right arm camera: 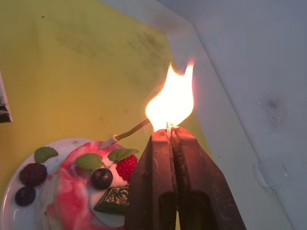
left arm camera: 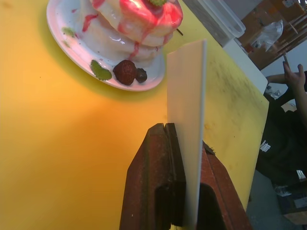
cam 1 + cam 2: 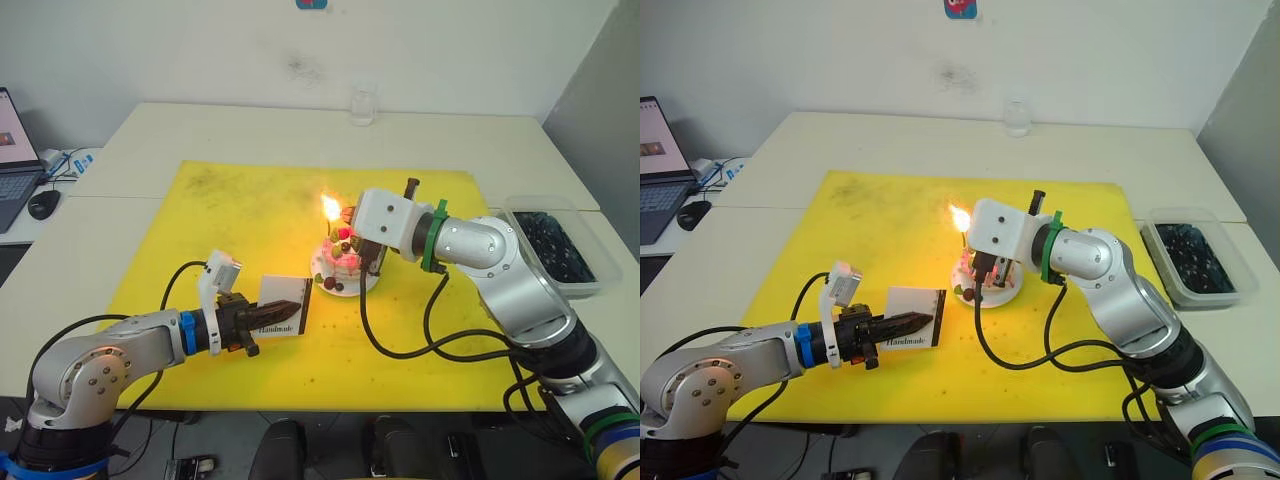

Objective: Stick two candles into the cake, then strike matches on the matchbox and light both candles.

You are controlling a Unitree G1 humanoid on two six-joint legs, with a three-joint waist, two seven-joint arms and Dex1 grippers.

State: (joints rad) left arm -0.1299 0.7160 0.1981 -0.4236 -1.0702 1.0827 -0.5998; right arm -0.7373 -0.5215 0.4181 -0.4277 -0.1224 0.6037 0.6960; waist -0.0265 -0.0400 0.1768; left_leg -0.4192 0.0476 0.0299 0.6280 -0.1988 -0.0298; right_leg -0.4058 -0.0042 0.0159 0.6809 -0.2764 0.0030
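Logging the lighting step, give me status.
Left gripper shut on matchbox. Right gripper shut on burning match, flame over cake. Nothing in the way.

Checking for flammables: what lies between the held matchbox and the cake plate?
Only bare yellow mat separates the flat white matchbox from the white cake plate, per both eye views.

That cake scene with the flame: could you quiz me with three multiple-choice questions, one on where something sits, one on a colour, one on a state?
1. Where is the glass jar?
A. at the table's far edge
B. on the mat
C. beside the laptop

2. What colour is the mat?
A. blue
B. yellow
C. white

3. What is the left gripper doing?
A. hanging open
B. gripping the cake
C. clamping the matchbox

Answers: 1 A, it stands beyond the mat. 2 B, plainly yellow. 3 C, its fingers pinch the white box upright.
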